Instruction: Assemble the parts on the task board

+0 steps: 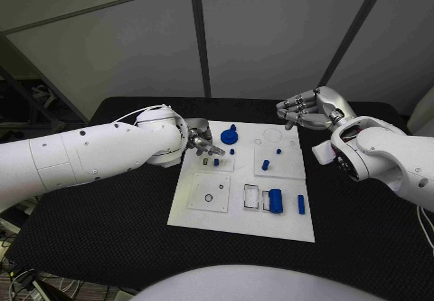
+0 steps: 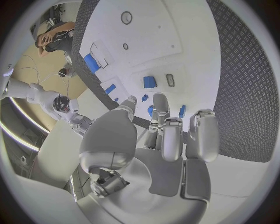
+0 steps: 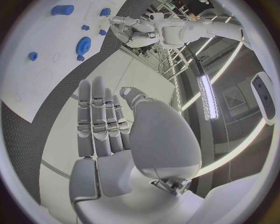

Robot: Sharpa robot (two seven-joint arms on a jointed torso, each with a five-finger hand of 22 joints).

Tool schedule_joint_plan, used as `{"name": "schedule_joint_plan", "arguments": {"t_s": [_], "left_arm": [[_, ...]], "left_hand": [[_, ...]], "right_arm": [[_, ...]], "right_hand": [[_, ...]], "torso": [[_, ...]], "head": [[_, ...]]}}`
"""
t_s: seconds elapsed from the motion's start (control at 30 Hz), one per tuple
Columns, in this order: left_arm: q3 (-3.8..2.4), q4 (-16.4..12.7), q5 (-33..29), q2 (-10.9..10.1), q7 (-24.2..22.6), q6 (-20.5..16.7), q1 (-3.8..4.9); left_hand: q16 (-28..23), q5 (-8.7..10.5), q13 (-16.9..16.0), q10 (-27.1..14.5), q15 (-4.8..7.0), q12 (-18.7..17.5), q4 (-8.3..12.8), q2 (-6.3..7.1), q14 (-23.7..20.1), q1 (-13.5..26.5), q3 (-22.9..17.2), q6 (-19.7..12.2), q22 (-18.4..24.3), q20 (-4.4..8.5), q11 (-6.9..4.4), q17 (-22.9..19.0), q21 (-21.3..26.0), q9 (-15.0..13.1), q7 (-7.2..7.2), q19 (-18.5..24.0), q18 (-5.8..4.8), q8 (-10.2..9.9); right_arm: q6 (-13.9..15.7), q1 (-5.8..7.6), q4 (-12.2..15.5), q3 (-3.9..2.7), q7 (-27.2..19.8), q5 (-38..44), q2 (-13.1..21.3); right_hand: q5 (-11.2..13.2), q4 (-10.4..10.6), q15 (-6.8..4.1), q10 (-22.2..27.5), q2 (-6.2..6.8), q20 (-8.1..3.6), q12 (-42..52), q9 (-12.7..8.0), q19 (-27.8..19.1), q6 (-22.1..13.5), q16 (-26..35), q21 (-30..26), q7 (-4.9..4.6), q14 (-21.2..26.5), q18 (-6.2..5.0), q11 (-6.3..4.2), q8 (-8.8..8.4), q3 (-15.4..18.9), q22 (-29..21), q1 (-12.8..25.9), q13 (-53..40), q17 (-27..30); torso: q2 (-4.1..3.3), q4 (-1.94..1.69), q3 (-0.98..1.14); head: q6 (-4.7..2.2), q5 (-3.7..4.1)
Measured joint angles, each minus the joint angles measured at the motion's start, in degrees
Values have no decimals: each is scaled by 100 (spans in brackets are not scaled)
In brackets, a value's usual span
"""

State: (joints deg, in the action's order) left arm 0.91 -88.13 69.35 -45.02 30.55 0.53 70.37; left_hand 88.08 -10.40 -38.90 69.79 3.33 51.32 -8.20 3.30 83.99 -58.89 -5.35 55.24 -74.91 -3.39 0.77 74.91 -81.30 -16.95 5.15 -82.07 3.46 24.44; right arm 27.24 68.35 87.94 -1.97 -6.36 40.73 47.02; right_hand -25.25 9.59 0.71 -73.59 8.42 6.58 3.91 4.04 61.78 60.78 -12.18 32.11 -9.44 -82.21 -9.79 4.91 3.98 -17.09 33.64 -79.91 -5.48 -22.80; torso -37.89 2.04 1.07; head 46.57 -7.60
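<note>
The white task board (image 1: pixel 204 210) lies in the middle of the black table. Blue parts are on it: a gear (image 1: pixel 229 136) at the far left, a peg (image 1: pixel 266 165) in the middle, and a cylinder (image 1: pixel 276 200) and a slim peg (image 1: pixel 301 204) near the right edge. My left hand (image 1: pixel 204 143) hovers at the board's far left edge, just left of the gear, fingers nearly closed and holding nothing. The left wrist view shows the left hand (image 2: pixel 169 135) over the board with a square blue part (image 2: pixel 150 82) beyond its fingertips. My right hand (image 1: pixel 307 110) is raised beyond the board's far right corner, empty, fingers extended (image 3: pixel 102 123).
Clear square plates (image 1: pixel 210 191) and a clear frame (image 1: pixel 252 197) sit on the board's near half. Black table (image 1: pixel 108 219) surrounds the board on all sides. In the right wrist view the gear (image 3: pixel 84 45) and cylinder (image 3: pixel 62 9) lie far beyond the fingers.
</note>
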Motion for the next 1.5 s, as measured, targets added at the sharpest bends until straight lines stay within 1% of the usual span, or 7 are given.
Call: {"name": "schedule_joint_plan", "arguments": {"t_s": [0.07, 0.13, 0.33, 0.57, 1.13, 1.2, 1.5], "left_arm": [[2, -78, -20, -60, -1, -93, -26], [9, -134, -34, -101, -3, -189, -55], [28, -226, -66, -138, -11, -533, -137], [36, -206, -81, -117, -14, -721, -174], [52, -75, -93, 0, -6, -457, -204], [54, -68, -93, 7, -5, -415, -205], [62, -50, -91, 40, -4, -289, -209]], "left_hand": [[0, 0, 126, -80, -49, -85, 15, 2, 5, -72, 47, -42, 0, -22, 29, 0, 41, 50, 42, 22, 0, -72], [0, 0, 193, -99, -49, -118, 14, -12, 5, -83, 46, -59, 0, -31, 49, 0, 41, 80, 59, 31, 0, -108], [0, 0, 248, -119, -48, -118, 30, -60, 6, -176, 62, -59, 0, -31, 29, 0, 41, 89, 59, 31, 0, -109], [0, 0, 233, -119, -48, -118, 30, -92, 6, -254, 62, -16, 0, -31, 29, 0, 41, 78, 16, 31, 0, -61], [0, 0, 182, -119, -48, -56, 30, -113, 6, -274, 93, 26, 0, -30, 29, 0, -4, 40, -26, -14, 0, 1], [0, 0, 173, -105, -48, -28, 30, -82, 6, -305, 94, 25, 0, -51, 15, 0, -5, 30, -25, -35, 0, 28], [0, 0, 173, -95, -48, -12, 31, -143, 6, -365, 95, 61, 0, -31, 5, 0, -4, -6, -30, -55, 0, 86]], "right_arm": [[0, 0, -3, 0, 0, 0, 2], [0, 0, -6, 0, 0, 0, 3], [0, -1, -9, 1, 0, 0, 4], [0, -1, -16, 1, 0, 0, 1], [0, -1, -14, 1, 1, 0, 3], [0, -1, -14, 1, 1, 0, 3], [-4, -1, -14, 1, 2, 0, -1]], "right_hand": [[0, 0, 0, 0, 0, 0, 0, 0, 0, 0, 0, 0, 0, 0, 0, 0, 0, 0, -5, 0, 4, 0], [0, 0, 0, 0, 0, 0, 0, 0, 0, 0, 0, 0, 0, 0, 0, 0, 0, 0, -5, 0, 6, 5], [0, 0, 0, 0, 0, 0, 0, 0, 0, 0, 0, 0, 0, 0, 0, 0, 0, 0, -5, 0, 5, 5], [0, 0, 0, 0, 0, 0, 0, 0, 0, 0, 0, 0, 0, 0, 0, 0, 0, 0, -4, 0, 4, 5], [0, 0, 0, 0, 0, 0, 0, 0, 0, 0, -1, 0, 0, 0, 0, 0, 0, -1, -4, 0, 4, 4], [0, -1, 0, 0, 0, 0, 0, 0, 0, 0, -1, 0, 0, 0, 0, 0, 0, 0, -4, 0, 7, 4], [0, -1, 0, 0, 0, 0, 0, 0, 0, 0, -1, 0, 0, 0, 0, 0, 0, -1, -4, 0, 8, 3]], "torso": [[0, -1, 0], [0, -4, 0], [0, -7, -3], [-2, -3, -4], [-3, 3, 1], [-1, 3, 1], [1, 3, 0]], "head": [[3, 1], [4, 5], [5, 3], [12, -8], [43, -18], [48, -18], [41, -18]]}}
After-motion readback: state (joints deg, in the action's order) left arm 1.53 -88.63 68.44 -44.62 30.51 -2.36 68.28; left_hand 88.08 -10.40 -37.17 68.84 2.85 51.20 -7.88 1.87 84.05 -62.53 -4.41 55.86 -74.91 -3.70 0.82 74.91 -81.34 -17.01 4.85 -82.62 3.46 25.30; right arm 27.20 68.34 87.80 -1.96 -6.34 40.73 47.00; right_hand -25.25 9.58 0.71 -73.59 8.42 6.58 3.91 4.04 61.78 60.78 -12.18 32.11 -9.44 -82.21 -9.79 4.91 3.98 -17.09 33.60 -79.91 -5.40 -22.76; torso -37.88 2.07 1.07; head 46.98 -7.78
